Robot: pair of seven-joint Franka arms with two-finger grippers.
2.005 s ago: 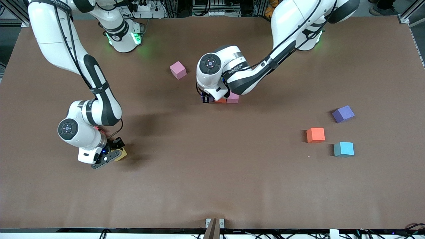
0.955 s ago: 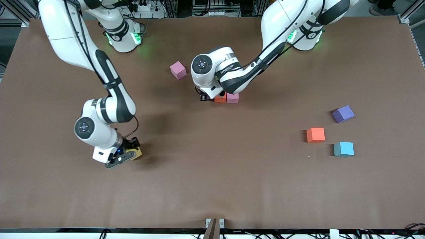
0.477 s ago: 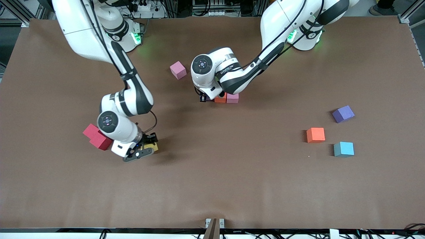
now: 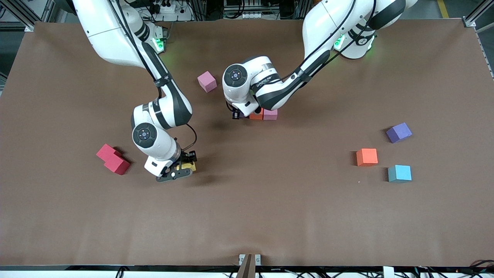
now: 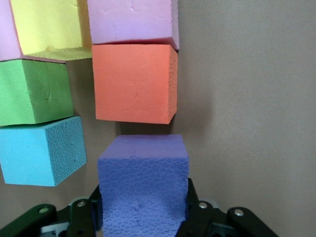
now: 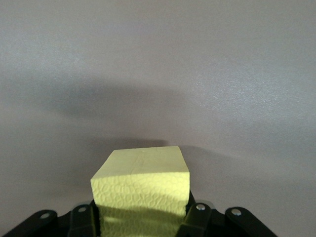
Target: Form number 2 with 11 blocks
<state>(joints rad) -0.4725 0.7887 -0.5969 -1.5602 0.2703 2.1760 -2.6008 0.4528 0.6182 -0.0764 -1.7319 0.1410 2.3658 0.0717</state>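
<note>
Right pincer (image 4: 184,168): we see it carrying a small yellow foam cube (image 4: 188,166), moved toward the digit.
Left pincer (image 5: 143,217): unmoved, gripping a purple foam cube (image 5: 143,190).

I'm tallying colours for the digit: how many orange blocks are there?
2. The loose orange block lies toward the left arm's end; the placed orange block sits beside a pink block beneath the left arm. Others may be hidden there.

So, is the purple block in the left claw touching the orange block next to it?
Apart. The left wrist view shows a strip of bare table between the purple block in the left claw and the orange block.
</note>
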